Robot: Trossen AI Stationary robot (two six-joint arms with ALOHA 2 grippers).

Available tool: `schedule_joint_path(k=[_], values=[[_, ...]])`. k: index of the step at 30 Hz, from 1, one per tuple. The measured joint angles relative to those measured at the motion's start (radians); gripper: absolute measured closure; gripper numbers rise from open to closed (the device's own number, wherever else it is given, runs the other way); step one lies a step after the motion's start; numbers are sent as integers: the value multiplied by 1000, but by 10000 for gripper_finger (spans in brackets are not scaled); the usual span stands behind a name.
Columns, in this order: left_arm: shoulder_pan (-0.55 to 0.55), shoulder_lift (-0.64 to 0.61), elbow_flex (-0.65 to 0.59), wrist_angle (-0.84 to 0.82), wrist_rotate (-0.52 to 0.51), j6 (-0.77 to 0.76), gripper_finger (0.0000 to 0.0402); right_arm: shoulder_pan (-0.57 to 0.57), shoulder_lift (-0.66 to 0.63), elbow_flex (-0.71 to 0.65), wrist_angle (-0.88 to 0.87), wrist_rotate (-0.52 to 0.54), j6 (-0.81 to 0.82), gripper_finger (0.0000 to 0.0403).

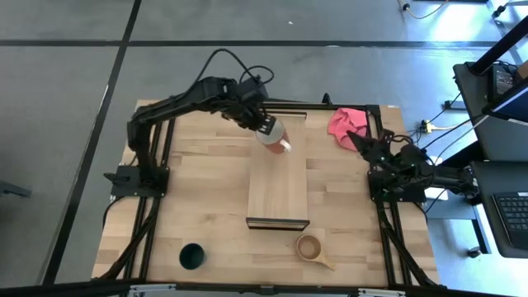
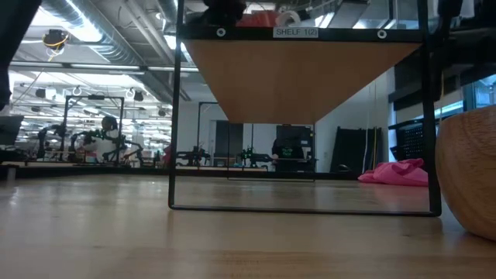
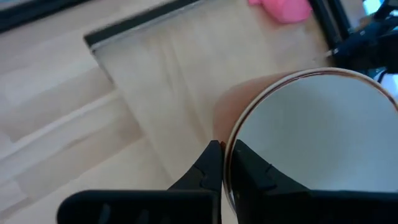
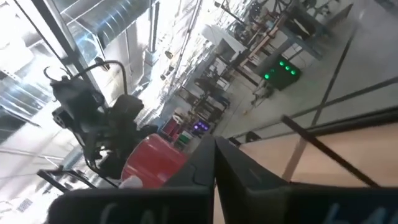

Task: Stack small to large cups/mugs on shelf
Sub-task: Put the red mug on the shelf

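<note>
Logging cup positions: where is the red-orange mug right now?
In the high view, the red-orange mug sits at the shelf's far end, its rim gripped by the left gripper.

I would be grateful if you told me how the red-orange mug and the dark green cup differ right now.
The red-orange mug is gripped at its rim by the left gripper over the shelf; the dark green cup stands free on the tabletop. The mug is white inside, the cup dark inside. The mug shows a handle, the cup none. Both face mouth up.
</note>
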State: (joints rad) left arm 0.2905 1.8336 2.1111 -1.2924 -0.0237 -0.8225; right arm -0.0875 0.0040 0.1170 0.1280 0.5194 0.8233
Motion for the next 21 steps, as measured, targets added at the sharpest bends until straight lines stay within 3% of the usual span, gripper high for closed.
schedule_joint_path(k=[5,12,17,21], values=[[13,65,72,-53,-21,17,394,0,1,54,-111,-3,11,393],[33,110,80,-82,-12,44,394,0,48,167,-141,-153,-29,393],[46,111,80,-75,-8,59,394,0,211,302,-333,-178,-54,393],[55,111,80,-60,-14,67,394,0,396,398,-363,-207,-116,393]])
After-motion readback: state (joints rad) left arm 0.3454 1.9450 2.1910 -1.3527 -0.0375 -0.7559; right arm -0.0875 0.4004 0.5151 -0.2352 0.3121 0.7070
